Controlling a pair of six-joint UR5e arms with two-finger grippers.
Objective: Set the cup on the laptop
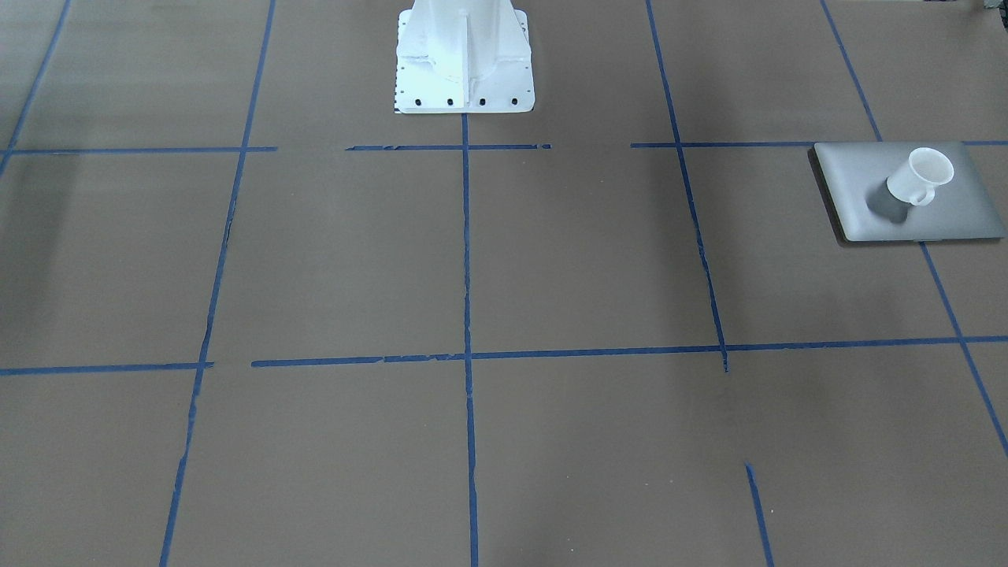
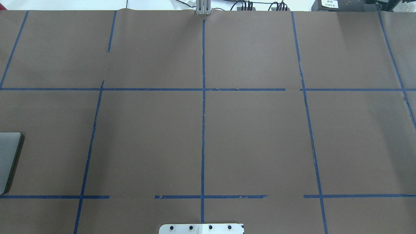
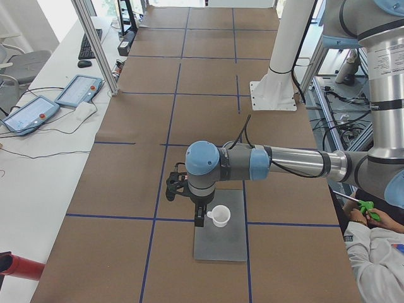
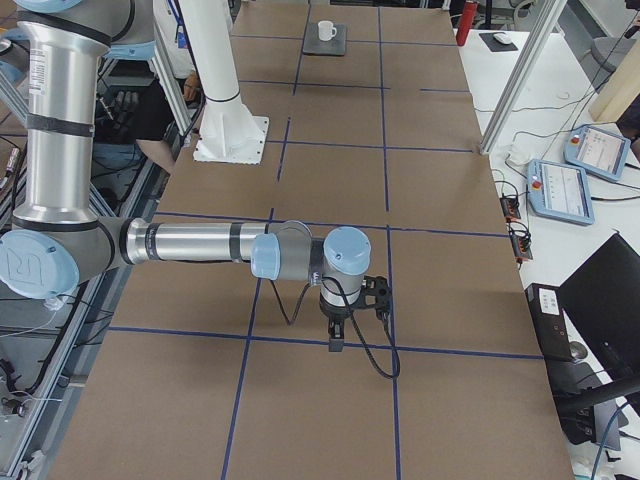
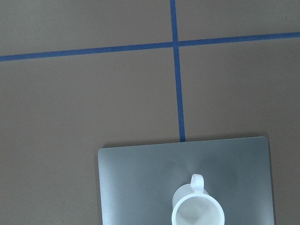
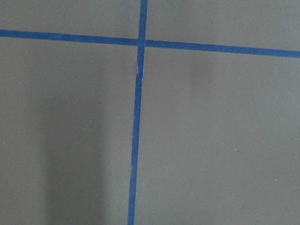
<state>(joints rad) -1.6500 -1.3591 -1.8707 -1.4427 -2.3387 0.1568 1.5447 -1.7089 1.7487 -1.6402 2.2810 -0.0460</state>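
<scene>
The small white cup (image 1: 921,177) stands upright on the closed silver-grey laptop (image 1: 945,214) at the table's end on my left side. The left wrist view looks down on the cup (image 5: 197,213) and the laptop (image 5: 140,183); the handle points toward the camera. In the exterior left view my left gripper (image 3: 199,214) hangs just beside the cup (image 3: 219,216) over the laptop (image 3: 221,240); I cannot tell whether it is open or shut. My right gripper (image 4: 336,335) hangs over bare table far from the cup (image 4: 326,31); I cannot tell its state.
The brown table carries a grid of blue tape lines (image 1: 466,354). The white robot pedestal (image 1: 463,55) stands at mid-table. Only a corner of the laptop (image 2: 8,156) shows at the overhead view's left edge. Operator tablets (image 3: 79,89) lie on the side bench.
</scene>
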